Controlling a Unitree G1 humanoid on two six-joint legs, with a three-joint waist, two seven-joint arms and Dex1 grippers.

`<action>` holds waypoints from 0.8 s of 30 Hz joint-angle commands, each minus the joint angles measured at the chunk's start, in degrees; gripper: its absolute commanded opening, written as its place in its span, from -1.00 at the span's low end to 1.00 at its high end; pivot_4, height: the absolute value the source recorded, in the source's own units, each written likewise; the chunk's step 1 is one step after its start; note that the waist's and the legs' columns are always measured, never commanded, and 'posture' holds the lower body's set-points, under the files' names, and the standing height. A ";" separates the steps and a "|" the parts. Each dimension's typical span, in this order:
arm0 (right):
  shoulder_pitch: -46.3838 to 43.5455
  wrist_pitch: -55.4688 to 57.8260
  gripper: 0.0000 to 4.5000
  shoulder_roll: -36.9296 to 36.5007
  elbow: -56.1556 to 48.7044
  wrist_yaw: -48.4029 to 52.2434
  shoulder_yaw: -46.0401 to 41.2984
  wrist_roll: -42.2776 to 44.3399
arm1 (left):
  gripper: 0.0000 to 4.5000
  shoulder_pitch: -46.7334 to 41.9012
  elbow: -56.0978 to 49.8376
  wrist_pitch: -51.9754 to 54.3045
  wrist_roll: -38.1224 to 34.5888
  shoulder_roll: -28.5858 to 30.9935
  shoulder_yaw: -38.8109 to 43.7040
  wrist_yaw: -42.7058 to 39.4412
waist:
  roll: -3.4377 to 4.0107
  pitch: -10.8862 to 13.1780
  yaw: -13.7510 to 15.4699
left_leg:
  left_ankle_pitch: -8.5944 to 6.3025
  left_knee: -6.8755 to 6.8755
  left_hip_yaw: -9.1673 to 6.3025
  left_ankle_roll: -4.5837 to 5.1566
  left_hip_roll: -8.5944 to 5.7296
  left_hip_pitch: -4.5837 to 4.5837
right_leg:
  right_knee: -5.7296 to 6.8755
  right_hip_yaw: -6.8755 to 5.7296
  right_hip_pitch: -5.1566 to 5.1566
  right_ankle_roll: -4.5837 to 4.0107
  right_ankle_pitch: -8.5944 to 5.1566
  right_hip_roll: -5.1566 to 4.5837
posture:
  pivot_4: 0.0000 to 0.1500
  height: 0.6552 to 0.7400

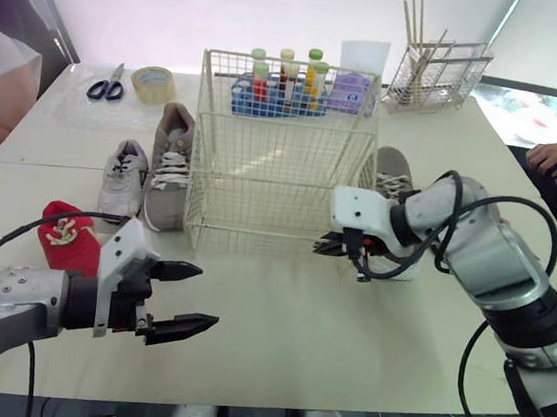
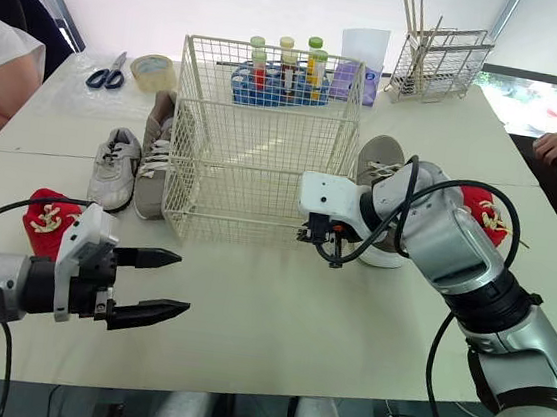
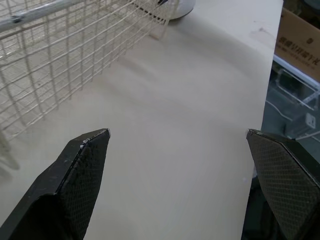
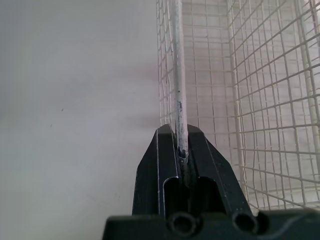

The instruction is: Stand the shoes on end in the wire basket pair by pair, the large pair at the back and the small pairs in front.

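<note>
The wire basket (image 1: pixel 259 206) stands upright in the middle of the frame on the pale surface (image 1: pixel 343 347). The right gripper (image 1: pixel 327 245) is at the basket's lower right corner. In the right wrist view its fingers (image 4: pixel 200 165) are pressed together on a white corner wire of the basket, pinching it.

The left gripper (image 1: pixel 208 296) hangs over bare surface in the lower left of the frame, near the basket's front left corner but apart from it. Its two black fingers (image 3: pixel 87 165) are spread wide and hold nothing.

All the shoes lie on the surface outside the basket. A large grey sneaker (image 1: pixel 170 166) rests just beside the basket's left wall, with a small grey sneaker (image 1: pixel 123 176) against its left side. A small red shoe (image 1: pixel 66 235) sits lower left, just behind the left arm. To the right of the basket, another large grey sneaker (image 1: pixel 393 171) is partly hidden by the right arm, and a second small red shoe (image 2: pixel 484 214) shows beyond that arm.

Behind the basket, along the upper part of the frame, are scissors (image 1: pixel 106 86), a tape roll (image 1: pixel 153 84), a blue rack of test tubes (image 1: pixel 277 90) and a wire rack holding wooden sticks (image 1: pixel 439 76). A person's hand (image 1: pixel 551 154) rests at the right edge.
</note>
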 commanded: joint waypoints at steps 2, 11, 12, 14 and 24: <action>-0.77 -1.13 -0.98 0.54 0.31 -1.96 0.07 -0.17 | 1.00 -1.27 -0.82 0.46 -1.81 0.04 -0.27 0.62 | -0.02 -0.01 0.02 | 0.01 0.02 0.00 0.00 -0.02 0.06 | 0.08 0.01 0.04 -0.01 0.00 0.00 | 1.00 1.00; -1.06 -0.49 -0.55 -0.43 -1.76 -1.21 0.73 0.53 | 1.00 -1.73 -0.86 0.85 -3.46 0.04 -0.22 1.52 | -0.05 -0.03 0.02 | 0.03 0.05 0.00 0.01 -0.02 0.15 | 0.27 0.06 0.04 -0.01 -0.01 0.00 | 1.00 1.00; -1.37 -0.35 -0.37 -0.53 -1.82 -1.31 0.57 0.56 | 1.00 -1.73 -0.84 0.84 -3.56 0.04 -0.26 1.55 | -0.04 -0.03 0.02 | 0.03 0.05 0.00 0.01 -0.02 0.15 | 0.27 0.06 0.04 -0.01 -0.01 0.00 | 1.00 1.00; -2.25 0.63 0.08 -0.71 -2.25 -1.27 -0.23 1.15 | 1.00 -1.72 -0.73 0.78 -3.68 -0.01 -0.38 1.48 | -0.04 -0.03 0.07 | 0.03 0.05 0.00 0.01 -0.03 0.15 | 0.27 0.06 0.04 -0.01 -0.01 0.00 | 1.00 1.00; -15.23 26.38 0.97 0.59 0.65 -1.25 -22.32 21.93 | 1.00 -6.66 3.52 0.86 -7.05 -1.35 -2.31 -0.56 | -0.02 -0.01 0.11 | 0.03 0.04 0.00 0.01 -0.02 0.14 | 0.31 0.07 0.01 -0.02 -0.01 0.00 | 1.00 1.00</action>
